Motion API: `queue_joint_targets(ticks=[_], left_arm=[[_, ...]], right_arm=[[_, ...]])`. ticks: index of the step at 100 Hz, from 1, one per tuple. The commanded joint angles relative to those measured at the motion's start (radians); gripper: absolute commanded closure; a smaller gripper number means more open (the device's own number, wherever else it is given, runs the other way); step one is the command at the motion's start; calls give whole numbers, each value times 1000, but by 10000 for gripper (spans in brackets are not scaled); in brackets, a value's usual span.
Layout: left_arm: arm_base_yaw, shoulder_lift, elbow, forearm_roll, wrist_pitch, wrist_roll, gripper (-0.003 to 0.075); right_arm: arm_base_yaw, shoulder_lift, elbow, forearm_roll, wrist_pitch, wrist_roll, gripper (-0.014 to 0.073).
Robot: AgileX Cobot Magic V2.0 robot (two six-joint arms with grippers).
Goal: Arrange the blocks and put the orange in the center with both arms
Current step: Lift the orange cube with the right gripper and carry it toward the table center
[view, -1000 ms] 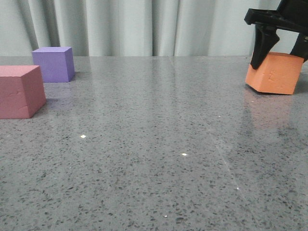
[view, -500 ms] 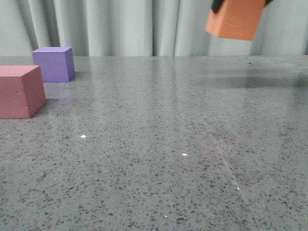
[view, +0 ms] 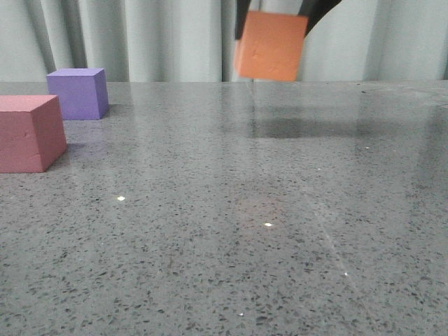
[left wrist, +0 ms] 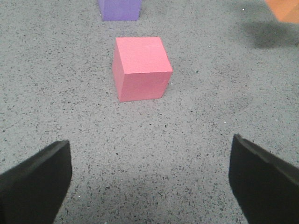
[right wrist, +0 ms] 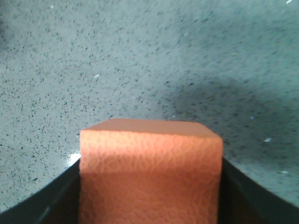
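Hanging above the speckled grey counter, the orange cube rides clear of the surface between the two dark fingers of your right gripper, which are clamped on its opposite side faces. It is well to the right of the pink-red cube, its shadow lying on the counter beneath it. The purple cube stands just behind the pink-red cube, a small gap between them, both flat on the counter.

Your left gripper hovers near the pink-red cube, its fingers spread wide and holding nothing.

The orange cube looks like matte foam: judge it light, slightly soft, and grippy rather than slick, with a smooth texture visible in the right wrist view. A moderate squeeze on two parallel faces, near mid-height, should carry it without denting. The corners probably compress easily, so avoid pinching diagonally. The same hold suits the pink-red cube, whose flat sides face your open left fingers.
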Motion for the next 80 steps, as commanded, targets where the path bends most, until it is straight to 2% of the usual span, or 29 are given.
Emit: queue_joint_targets(ticks=[1,18,80], left_arm=[[-6,15,-36,-24,-57,-8,81],[-6,15,-36,-24,-57,-8,81],[-6,15,-36,-24,-57,-8,81]], right_arm=[[21,-22,-32,-15,-51,18,349],[58,26,-32,-15,-83,52,349],[58,84,-32,-6,-107,77,349]])
